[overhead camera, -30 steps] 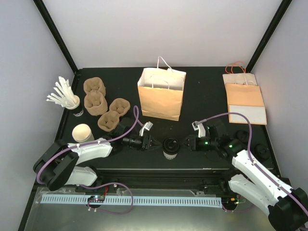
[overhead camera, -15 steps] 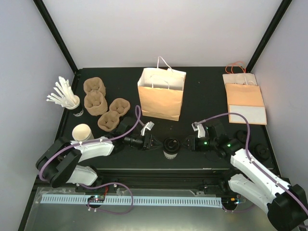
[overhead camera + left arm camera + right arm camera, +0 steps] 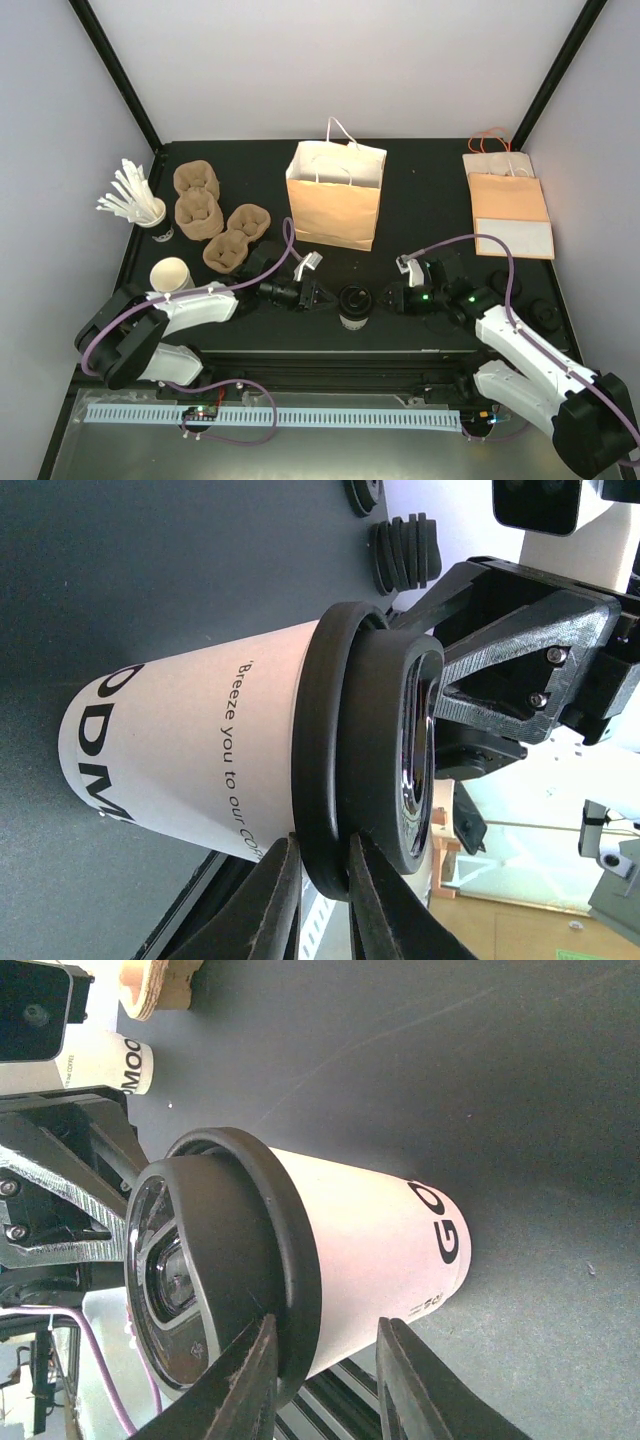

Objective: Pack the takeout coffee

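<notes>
**Cup caught at the lid, bag waiting open**

The cup [image 3: 353, 307] stands upright on the near side of the bag [image 3: 335, 205], whose mouth gapes upward, likely ready to receive it. The left gripper [image 3: 322, 299] lies level, its fingers [image 3: 277, 905] pinching the rim of the lid [image 3: 325, 730], probably the firmest hold. The right gripper [image 3: 386, 298] faces it, its fingers [image 3: 247, 1380] spread astride the same rim, seemingly only steadying. Printed on the cup: "Breeze you to our CO…", a big "DM", and "GO".

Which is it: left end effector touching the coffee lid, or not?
Touching. The left wrist view shows the left end effector's fingers pinching the coffee lid's rim.
</notes>
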### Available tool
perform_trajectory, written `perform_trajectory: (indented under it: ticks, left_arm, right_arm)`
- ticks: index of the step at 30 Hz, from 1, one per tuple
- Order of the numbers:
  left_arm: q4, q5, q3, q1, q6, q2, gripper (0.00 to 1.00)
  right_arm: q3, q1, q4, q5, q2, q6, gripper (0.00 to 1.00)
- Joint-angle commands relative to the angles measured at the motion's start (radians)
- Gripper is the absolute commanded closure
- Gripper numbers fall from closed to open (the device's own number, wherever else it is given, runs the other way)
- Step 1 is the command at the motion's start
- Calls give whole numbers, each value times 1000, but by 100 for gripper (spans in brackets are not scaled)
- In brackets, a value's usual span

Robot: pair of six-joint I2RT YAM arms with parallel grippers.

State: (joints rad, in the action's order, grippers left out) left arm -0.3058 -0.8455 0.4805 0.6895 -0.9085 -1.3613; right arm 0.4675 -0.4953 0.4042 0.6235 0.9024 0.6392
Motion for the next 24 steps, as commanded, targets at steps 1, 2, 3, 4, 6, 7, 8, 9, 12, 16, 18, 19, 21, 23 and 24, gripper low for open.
perform_trajectory:
  ticks: [1,2,3,4,6,7,8,9,12,16,18,19,21,23,24]
  left_arm:
    - [88,47,30,8,51,-10,85]
    - [95,51,31,9,56,-14,85]
    - [97,52,30,11,58,-19,85]
    - [98,54,30,12,59,-25,85]
    - [100,58,28,12,59,-38,85]
    - [102,60,26,12,61,-39,85]
    - [107,66,24,12,62,-42,85]
    - [117,73,24,12,66,-43,85]
    - [140,92,23,12,81,-48,85]
    - [145,98,17,12,89,-67,85]
    - [144,99,13,12,90,-80,85]
    - [140,100,11,12,90,-91,85]
    - [124,96,0,12,83,-99,85]
    - [109,96,-10,13,76,-100,85]
    - [106,96,-12,12,73,-97,85]
  right_arm:
    - [-17,1,-33,32,11,-17,70]
    - [-21,1,-33,30,13,-18,70]
    - [-22,2,-33,29,15,-18,70]
    - [-27,1,-35,28,17,-19,70]
    - [-35,2,-37,25,24,-19,71]
    - [-38,3,-40,27,28,-19,71]
    - [-42,2,-40,26,31,-19,71]
    - [-44,1,-41,24,33,-19,71]
    - [-50,2,-33,15,37,-26,71]
    - [-57,1,-24,5,40,-37,71]
    - [-59,2,-21,0,38,-40,71]
    - [-61,1,-22,-1,39,-41,71]
    - [-60,2,-26,1,41,-41,71]
    - [-54,1,-25,-1,44,-44,71]
    - [-51,1,-25,-3,45,-45,71]
